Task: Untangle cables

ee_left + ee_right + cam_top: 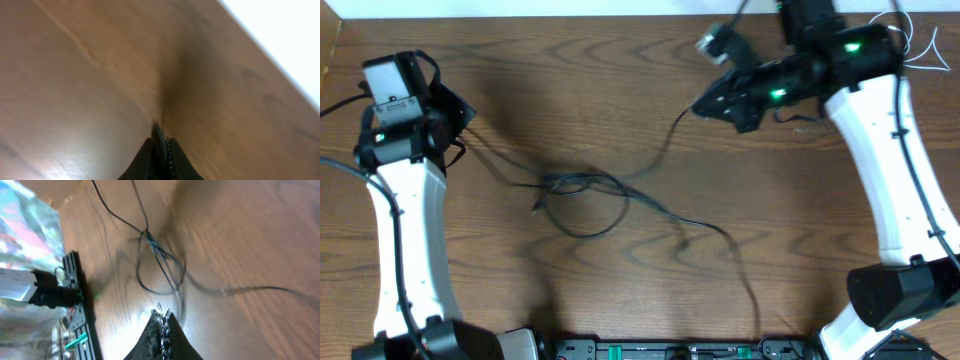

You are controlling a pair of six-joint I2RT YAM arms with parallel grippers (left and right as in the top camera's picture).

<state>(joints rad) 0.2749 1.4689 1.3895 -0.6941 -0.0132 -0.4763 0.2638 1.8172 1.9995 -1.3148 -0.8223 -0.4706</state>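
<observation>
A knot of thin black cables lies at the table's middle, with loops and crossing strands; the right wrist view shows it too. One strand runs left and up to my left gripper, whose jaws are shut on a black cable well above the wood. Another strand rises from the knot to my right gripper at the far right, and its jaws are shut with that black cable at their tip. A third strand trails toward the front edge.
A black equipment rail lines the front edge and also shows in the right wrist view. Thin white cord loops sit at the far right corner. Both white arm columns stand at the table's sides.
</observation>
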